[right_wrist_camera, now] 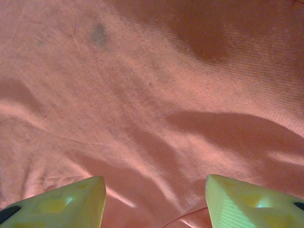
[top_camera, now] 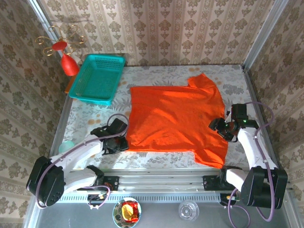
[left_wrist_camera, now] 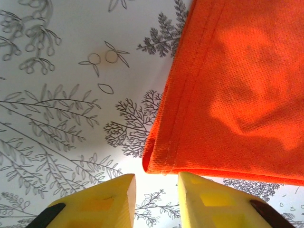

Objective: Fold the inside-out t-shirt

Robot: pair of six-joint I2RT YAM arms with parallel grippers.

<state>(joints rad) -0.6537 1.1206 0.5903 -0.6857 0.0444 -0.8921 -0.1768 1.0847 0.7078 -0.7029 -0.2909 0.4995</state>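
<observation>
Lying spread flat across the middle and right of the worktop (top_camera: pixel 85 118), the t-shirt (top_camera: pixel 175 118) has its near-left hem corner just ahead of your left claw (left_wrist_camera: pixel 156 190), whose jaws stand narrowly apart with nothing between them. Your right claw (right_wrist_camera: pixel 154 190) hangs partly open over the shirt's right side, above plain cloth rather than a clear edge. Close the left one from here and you may well nip air, or shove the corner into a wrinkle. Close the right one where it is and it would likely pinch up a ridge of cloth, so the fold could come out skewed.
</observation>
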